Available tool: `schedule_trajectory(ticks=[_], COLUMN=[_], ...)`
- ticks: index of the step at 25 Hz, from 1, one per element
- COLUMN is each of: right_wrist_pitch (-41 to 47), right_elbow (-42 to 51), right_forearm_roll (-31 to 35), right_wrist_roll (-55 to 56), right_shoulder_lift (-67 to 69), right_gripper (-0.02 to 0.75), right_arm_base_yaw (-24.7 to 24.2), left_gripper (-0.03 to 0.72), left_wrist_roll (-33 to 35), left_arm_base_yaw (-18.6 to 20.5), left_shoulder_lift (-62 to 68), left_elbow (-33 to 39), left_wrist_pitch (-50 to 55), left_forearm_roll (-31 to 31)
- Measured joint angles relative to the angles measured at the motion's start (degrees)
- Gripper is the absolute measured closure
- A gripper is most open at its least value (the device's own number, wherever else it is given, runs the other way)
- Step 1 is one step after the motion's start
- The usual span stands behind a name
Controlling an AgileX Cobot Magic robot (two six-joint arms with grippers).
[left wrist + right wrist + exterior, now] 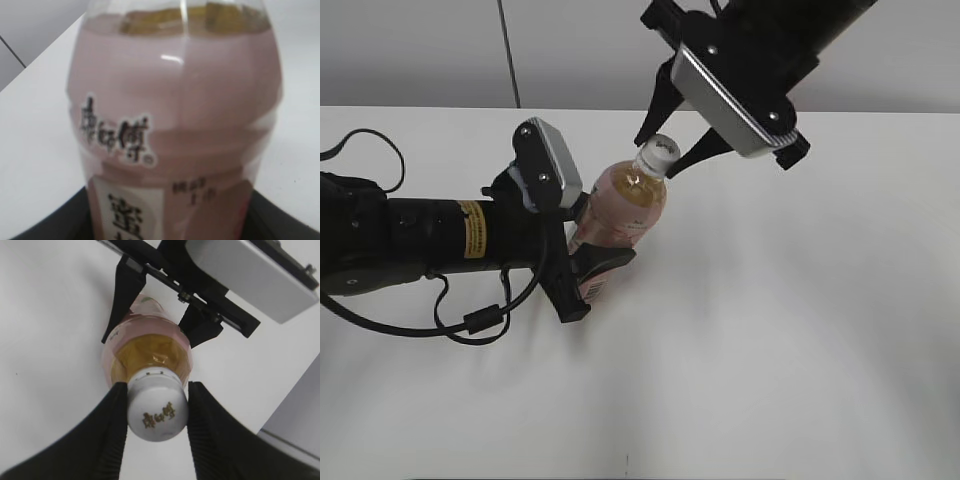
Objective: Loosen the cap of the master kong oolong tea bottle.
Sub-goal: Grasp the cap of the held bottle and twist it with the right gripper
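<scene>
The master kong oolong tea bottle, clear with amber tea and a pink label, stands tilted on the white table. My left gripper is shut on its lower body; in the left wrist view the bottle fills the frame between the dark fingers. The white cap with small dark print tops it. My right gripper comes from above and is shut on the cap, one black finger pressed on each side. The bottle's shoulder shows below the cap, with the left gripper's fingers around the body below it.
The white table runs in all directions around the bottle. A grey wall stands behind the table's far edge. The left arm and its black cable lie along the left side of the table.
</scene>
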Motion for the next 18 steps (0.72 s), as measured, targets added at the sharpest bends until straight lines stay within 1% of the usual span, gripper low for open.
schedule_trajectory(ticks=[5, 7, 13, 18], right_wrist_pitch=[-0.2, -0.5, -0.8, -0.8], right_elbow=[0.0, 0.0, 0.1, 0.1], right_forearm_roll=[-0.2, -0.4, -0.6, -0.8], right_wrist_roll=[-16.6, -20.8, -27.2, -28.6], right_shoulder_lift=[0.0, 0.0, -0.8, -2.2], right_gripper=[0.459, 0.459, 0.459, 0.459], right_arm_base_yaw=[0.0, 0.0, 0.0, 0.0], left_gripper=[0.302, 0.302, 0.302, 0.302], left_wrist_roll=[0.0, 0.0, -0.1, -0.3], left_arm_base_yaw=[0.0, 0.0, 0.0, 0.0], left_shoulder_lift=[0.0, 0.0, -0.1, -0.3], left_elbow=[0.0, 0.0, 0.0, -0.2], left_wrist_pitch=[0.0, 0.0, -0.7, -2.2], left_forearm_roll=[0.0, -0.2, -0.3, -0.4])
